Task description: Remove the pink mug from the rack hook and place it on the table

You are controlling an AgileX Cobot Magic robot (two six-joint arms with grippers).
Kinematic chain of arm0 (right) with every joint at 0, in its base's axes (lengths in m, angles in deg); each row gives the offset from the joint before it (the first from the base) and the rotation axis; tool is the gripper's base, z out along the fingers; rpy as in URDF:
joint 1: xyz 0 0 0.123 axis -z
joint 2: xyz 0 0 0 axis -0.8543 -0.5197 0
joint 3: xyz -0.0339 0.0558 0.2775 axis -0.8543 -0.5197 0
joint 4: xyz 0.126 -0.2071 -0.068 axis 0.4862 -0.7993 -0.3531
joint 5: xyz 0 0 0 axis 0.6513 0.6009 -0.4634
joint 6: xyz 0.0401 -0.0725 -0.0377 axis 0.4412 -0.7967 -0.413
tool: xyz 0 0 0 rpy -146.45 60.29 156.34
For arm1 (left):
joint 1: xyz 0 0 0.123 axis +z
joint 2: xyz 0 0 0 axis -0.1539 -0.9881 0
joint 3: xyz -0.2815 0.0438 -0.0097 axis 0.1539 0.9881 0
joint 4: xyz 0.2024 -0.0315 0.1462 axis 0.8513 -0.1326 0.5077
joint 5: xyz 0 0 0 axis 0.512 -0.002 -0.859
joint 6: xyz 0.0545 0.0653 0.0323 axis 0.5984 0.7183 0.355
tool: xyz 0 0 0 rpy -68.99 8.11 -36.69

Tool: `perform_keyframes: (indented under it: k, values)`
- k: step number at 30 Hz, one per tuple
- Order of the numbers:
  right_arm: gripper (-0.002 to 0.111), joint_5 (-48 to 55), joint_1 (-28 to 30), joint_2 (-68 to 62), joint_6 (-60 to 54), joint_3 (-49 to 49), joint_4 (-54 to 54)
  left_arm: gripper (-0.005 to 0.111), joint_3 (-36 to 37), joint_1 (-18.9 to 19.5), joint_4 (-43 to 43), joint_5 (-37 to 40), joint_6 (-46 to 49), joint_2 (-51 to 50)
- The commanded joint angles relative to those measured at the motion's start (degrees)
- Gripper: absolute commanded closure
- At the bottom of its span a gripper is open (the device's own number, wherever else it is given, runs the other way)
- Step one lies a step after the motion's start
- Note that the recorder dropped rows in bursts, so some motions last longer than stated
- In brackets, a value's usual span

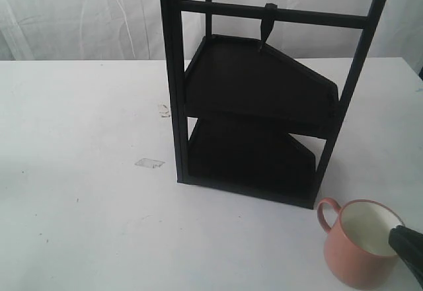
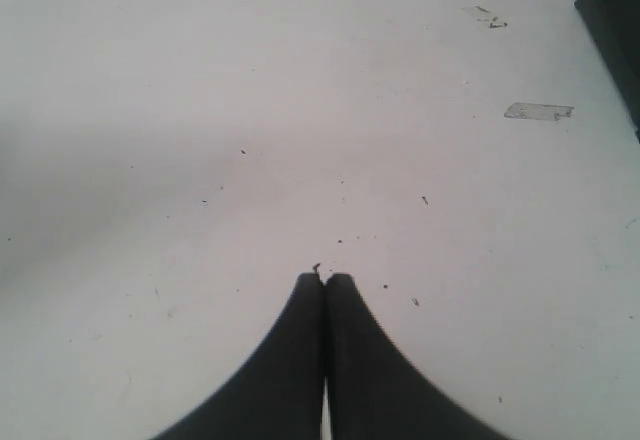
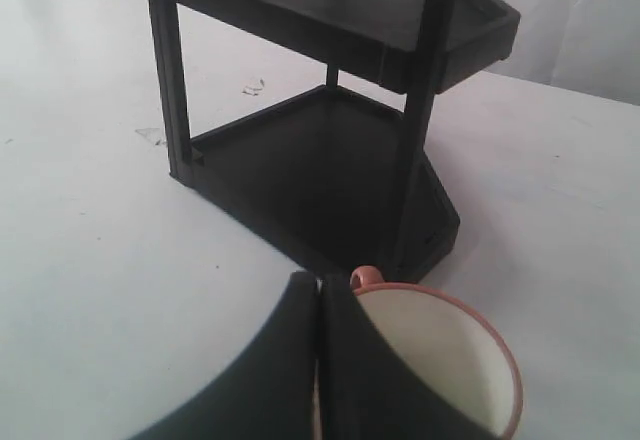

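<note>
The pink mug [image 1: 353,261] is upright at the table's [image 1: 79,185] near right, just in front of the rack's corner, its handle pointing at the rack. My right gripper [image 1: 404,241] is shut on nothing by its rim. In the right wrist view the fingers [image 3: 375,360] are closed together in front of the off-white bowl of the mug [image 3: 450,360], with the right gripper [image 3: 320,280] tips near the handle. The rack hook [image 1: 268,26] hangs bare from the horizontal bar. My left gripper [image 2: 325,276] is shut on nothing above bare table.
The tall black rack [image 1: 175,106] with two dark shelves stands mid-table, close behind the mug. A clear tape patch [image 1: 149,163] lies left of the rack's front post and shows as the tape patch [image 2: 538,111] in the left wrist view. A scuff mark [image 1: 164,110] lies further back.
</note>
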Motion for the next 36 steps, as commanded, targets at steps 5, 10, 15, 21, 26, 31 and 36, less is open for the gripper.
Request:
perform_keyframes:
  k: [5, 10, 15, 21, 26, 31, 36]
  values:
    - [0.108, -0.20, 0.35, 2.54, 0.37, -0.31, -1.57, 0.107, 0.23, 0.13, -0.65, 0.18, -0.08, 0.29]
    - [0.108, -0.20, 6.89, 2.54, 0.37, -0.31, -3.29, 0.107, 0.23, 0.13, -0.65, 0.18, -0.08, 0.29]
    - [0.108, -0.09, 11.27, 2.54, 1.28, -0.31, -3.52, 0.107, 0.23, 0.13, -0.65, 0.18, -0.08, 0.29]
    - [0.108, 1.07, 12.63, 2.54, 10.69, -0.31, -8.05, 0.107, 0.23, 0.13, -0.65, 0.18, -0.08, 0.29]
    - [0.108, 1.06, 12.63, 2.64, 10.71, -0.31, -8.65, 0.107, 0.23, 0.13, -0.65, 0.18, -0.08, 0.29]
    - [0.108, 1.06, 12.63, 2.64, 10.71, -0.31, -8.65, 0.107, 0.23, 0.13, -0.65, 0.18, -0.08, 0.29]
    - [0.108, 1.06, 12.63, 2.64, 10.71, -0.31, -8.65, 0.107, 0.23, 0.13, -0.65, 0.18, -0.08, 0.29]
